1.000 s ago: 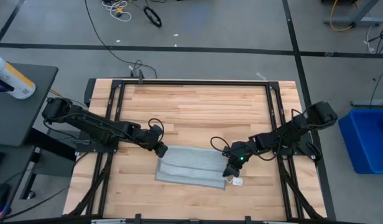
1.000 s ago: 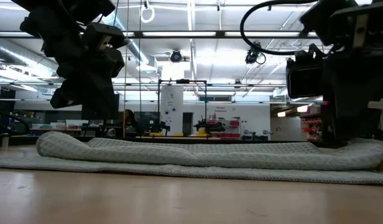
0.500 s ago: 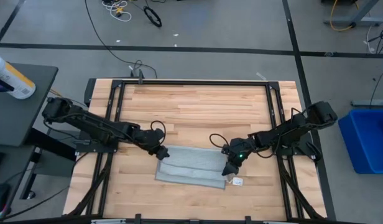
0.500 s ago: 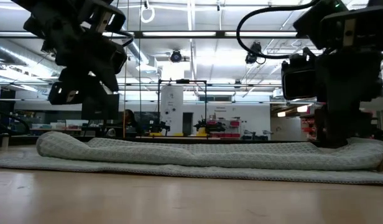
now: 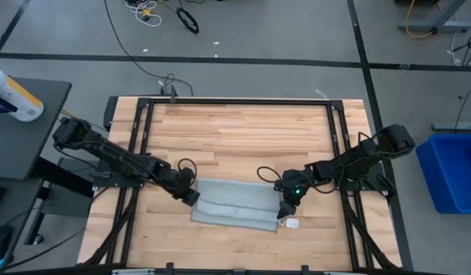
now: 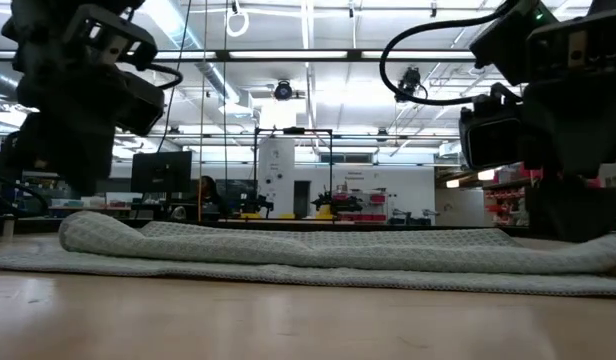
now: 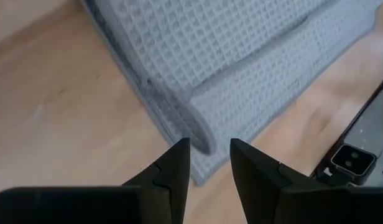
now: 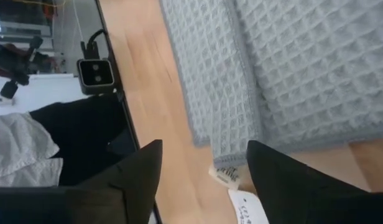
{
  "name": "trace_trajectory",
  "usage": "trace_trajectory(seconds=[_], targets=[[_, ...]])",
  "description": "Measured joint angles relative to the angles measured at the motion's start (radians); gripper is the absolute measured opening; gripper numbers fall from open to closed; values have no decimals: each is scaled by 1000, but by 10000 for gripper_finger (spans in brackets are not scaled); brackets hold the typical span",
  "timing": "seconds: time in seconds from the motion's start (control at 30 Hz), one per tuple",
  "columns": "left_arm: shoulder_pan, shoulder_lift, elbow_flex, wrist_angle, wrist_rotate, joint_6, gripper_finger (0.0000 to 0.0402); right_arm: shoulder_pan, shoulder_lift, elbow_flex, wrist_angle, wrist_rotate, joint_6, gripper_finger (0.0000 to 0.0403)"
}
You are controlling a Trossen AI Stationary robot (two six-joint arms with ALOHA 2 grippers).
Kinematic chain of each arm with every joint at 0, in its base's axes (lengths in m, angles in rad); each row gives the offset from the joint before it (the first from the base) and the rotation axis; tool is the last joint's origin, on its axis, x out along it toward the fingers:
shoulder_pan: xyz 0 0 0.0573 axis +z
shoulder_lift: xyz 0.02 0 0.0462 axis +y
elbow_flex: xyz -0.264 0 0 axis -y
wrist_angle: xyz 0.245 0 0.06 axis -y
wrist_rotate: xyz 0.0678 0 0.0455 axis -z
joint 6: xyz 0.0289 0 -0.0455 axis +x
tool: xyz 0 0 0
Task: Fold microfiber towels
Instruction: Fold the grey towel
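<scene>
The light grey-blue microfiber towel [image 5: 235, 205] lies folded lengthwise, flat on the wooden table; its upper layer leaves a strip of the lower layer showing along the near side. Its white tag [image 5: 291, 224] lies on the wood at the right near corner. My left gripper [image 5: 191, 197] is open with a narrow gap, just above the towel's left end, by the rolled fold [image 7: 201, 134]. My right gripper [image 5: 284, 210] is partly open over the towel's right end; its fingers stand on either side of the towel's edge [image 8: 207, 134] near the tag [image 8: 227, 176].
Black frame rails [image 5: 132, 145] run along the table's left and right sides [image 5: 346, 153]. The far half of the wooden top [image 5: 243, 137] is bare. Off the table stand a blue bin [image 5: 449, 172] at the right and a dark side table [image 5: 21, 122] at the left.
My left gripper has gone from the towel's far left corner toward the table's near edge along the towel's left end. The towel has stayed where it was.
</scene>
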Motion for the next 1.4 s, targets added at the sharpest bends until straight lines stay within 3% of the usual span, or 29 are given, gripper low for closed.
trace_trajectory(seconds=[0.4, 0.6, 0.93, 1.2, 1.4], targets=[[-52, 0, 0, 77, -45, -65, 123, -142, 0, 0, -25, -119, -68, 234], [-62, -1, 0, 72, -57, -89, 123, -81, 0, 0, -89, -175, -66, 231], [-126, 0, -1, 84, -94, -161, 123, 38, 0, 0, -81, -107, -2, 206], [-119, 1, -2, 131, -109, -173, 123, 12, 0, 0, 15, -63, 23, 210], [-131, 1, -102, 276, -110, -269, 123, -4, 0, 0, 20, -61, 28, 228]])
